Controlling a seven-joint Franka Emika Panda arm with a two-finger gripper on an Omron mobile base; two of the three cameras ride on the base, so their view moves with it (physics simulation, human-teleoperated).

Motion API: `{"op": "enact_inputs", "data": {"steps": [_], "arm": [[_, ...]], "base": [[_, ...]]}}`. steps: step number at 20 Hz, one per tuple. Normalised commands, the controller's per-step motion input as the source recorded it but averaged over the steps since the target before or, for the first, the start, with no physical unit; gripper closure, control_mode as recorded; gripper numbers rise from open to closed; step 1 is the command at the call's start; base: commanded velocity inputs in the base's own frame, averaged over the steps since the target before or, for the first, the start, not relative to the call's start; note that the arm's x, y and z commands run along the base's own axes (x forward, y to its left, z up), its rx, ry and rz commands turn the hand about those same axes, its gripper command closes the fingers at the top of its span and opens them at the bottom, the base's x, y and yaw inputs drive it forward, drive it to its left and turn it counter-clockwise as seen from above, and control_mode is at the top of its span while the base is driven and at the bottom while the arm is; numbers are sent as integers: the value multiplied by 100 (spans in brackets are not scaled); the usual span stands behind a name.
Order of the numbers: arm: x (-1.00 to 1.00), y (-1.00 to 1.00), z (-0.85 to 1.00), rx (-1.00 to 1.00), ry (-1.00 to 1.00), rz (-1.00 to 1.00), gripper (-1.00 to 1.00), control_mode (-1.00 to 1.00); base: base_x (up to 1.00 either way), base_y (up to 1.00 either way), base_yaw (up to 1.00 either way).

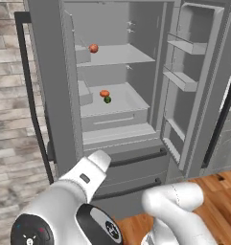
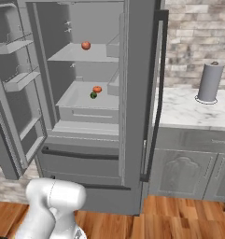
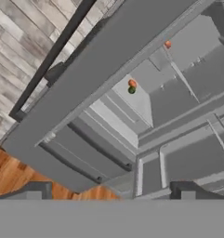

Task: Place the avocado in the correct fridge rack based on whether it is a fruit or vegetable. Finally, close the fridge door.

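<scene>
Fridge (image 1: 54,86): stands wide open against a pale brick wall, one door (image 1: 196,72) swung out with its bins bare, the freezer drawers below shut.
Counter (image 2: 188,112): a marble top runs beside the fridge, with a grey paper-towel roll (image 2: 210,82) upright near its back edge.
Arm (image 1: 83,182): the white robot arm is pulled back low in front of the fridge, well apart from the shelves.
Fridge rack (image 1: 129,100): the wide pale shelf over the shallow slotted drawer carries two fruits near its middle.
Upper shelf (image 1: 131,53): one orange-red fruit (image 1: 93,48) sits toward its left edge.
Avocado (image 1: 107,99): rests on the fridge rack, touching a second orange-red fruit (image 1: 104,93) just behind it.
Gripper (image 3: 111,189): two dark fingertips spread apart, holding nothing, pointed at the open fridge from a distance.
</scene>
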Motion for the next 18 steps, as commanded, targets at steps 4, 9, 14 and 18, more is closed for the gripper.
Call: {"op": "enact_inputs", "data": {"steps": [4, 9, 14, 18], "arm": [[90, 100, -1, -30, 6, 10, -100, -100], [96, 89, -6, -29, 1, 5, -100, -100], [100, 72, -11, -27, 3, 0, -100, -100], [99, 83, -18, -28, 5, 0, -100, -100]], "base": [[0, 0, 0], [0, 0, 0], [0, 0, 0], [0, 0, 0]]}}
